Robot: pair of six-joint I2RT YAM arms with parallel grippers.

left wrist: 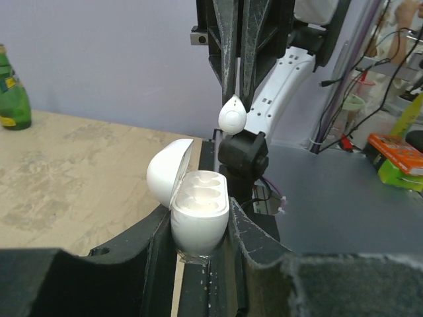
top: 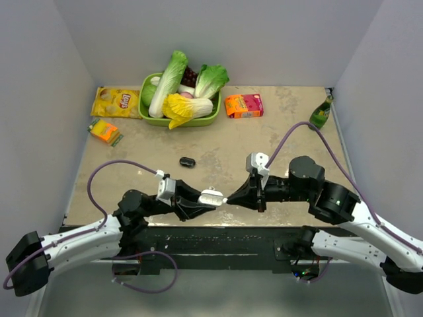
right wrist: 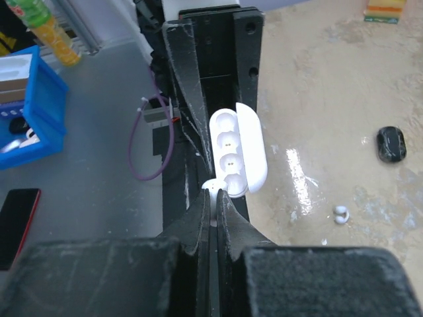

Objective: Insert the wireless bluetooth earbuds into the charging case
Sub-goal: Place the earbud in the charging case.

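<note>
My left gripper [left wrist: 205, 228] is shut on the charging case [left wrist: 198, 214], a glossy white oval held upright with its lid [left wrist: 168, 173] swung open and both sockets bare. Near the table's front edge the case [top: 211, 196] sits between the two arms. My right gripper [right wrist: 213, 198] is shut on one of the wireless bluetooth earbuds [right wrist: 213, 185], pinched at its fingertips just beside the case's near end [right wrist: 241, 148]. From the left wrist that earbud [left wrist: 232, 113] hangs a little above and beyond the open case. A second earbud [right wrist: 341, 214] lies on the table behind the case.
A small black oval object [top: 188, 162] lies mid-table. At the back stand a green basket [top: 149, 115] of vegetables, a yellow chips bag [top: 115, 102], a pink and orange box [top: 244, 105], a green bottle [top: 321, 113] and a small orange pack [top: 105, 131].
</note>
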